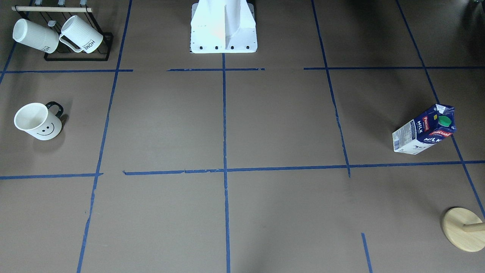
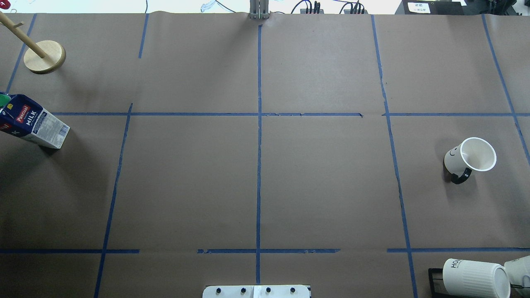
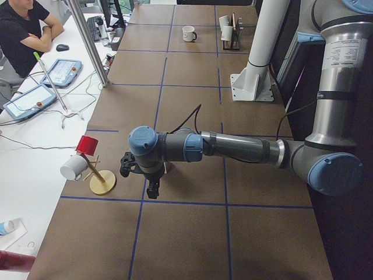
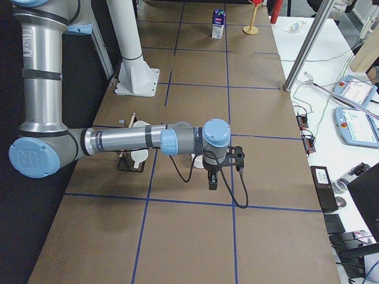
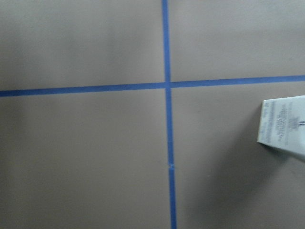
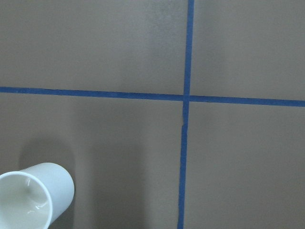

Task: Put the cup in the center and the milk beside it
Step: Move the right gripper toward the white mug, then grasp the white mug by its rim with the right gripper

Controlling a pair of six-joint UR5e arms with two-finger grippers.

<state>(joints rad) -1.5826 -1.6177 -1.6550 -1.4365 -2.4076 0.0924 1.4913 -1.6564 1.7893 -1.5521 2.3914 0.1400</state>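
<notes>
Hovering right end effector (image 4: pixel 212 184) near cup (image 1: pixel 38 122)

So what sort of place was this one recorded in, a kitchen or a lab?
Most likely a robotics lab. The table is papered brown and gridded with blue tape, teach pendants lie on a white side bench, and an operator sits there.

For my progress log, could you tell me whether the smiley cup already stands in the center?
No, the cup stands far off toward the robot's right, beyond a blue tape line from the center.
</notes>
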